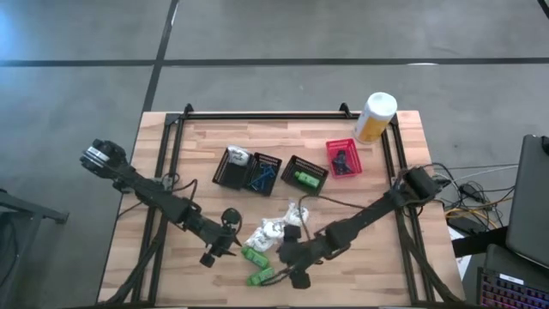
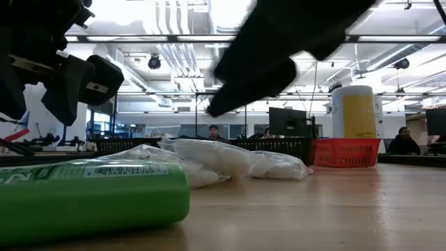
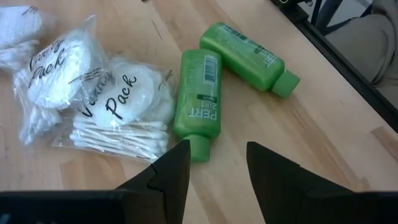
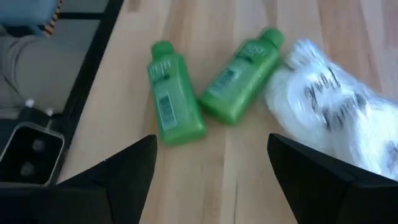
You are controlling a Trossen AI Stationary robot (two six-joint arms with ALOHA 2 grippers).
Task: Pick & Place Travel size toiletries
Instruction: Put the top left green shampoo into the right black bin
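Travel size toiletries lie loose near the front-middle of the light wooden plank table (image 1: pixel 403 257), with more in the baskets behind. Loose, I count two bright green plastic bottles (image 3: pixel 198 101) with printed labels, touching at an angle, and at least three clear-wrapped white packs (image 3: pixel 118 102) of cotton pads and swabs bunched at about one o'clock from the bottles in the high view.

Four small mesh baskets stand in a row toward the back: three black ones (image 1: pixel 304 173) and one red one (image 1: pixel 343 159). One black basket holds a green item, another a white lump, the third something blue; the red one holds a dark item. A tall white-and-yellow canister (image 1: pixel 375 117) stands at one o'clock from the red basket.

The left gripper (image 3: pixel 216 171) hovers with its fingers parted just short of one bottle's cap. The right gripper (image 4: pixel 211 171) hangs above the bottles, spread wide, holding nothing.

Only the wrist views show the lettering on the packs. Only the low view shows people (image 2: pixel 402 141) seated in the room beyond.
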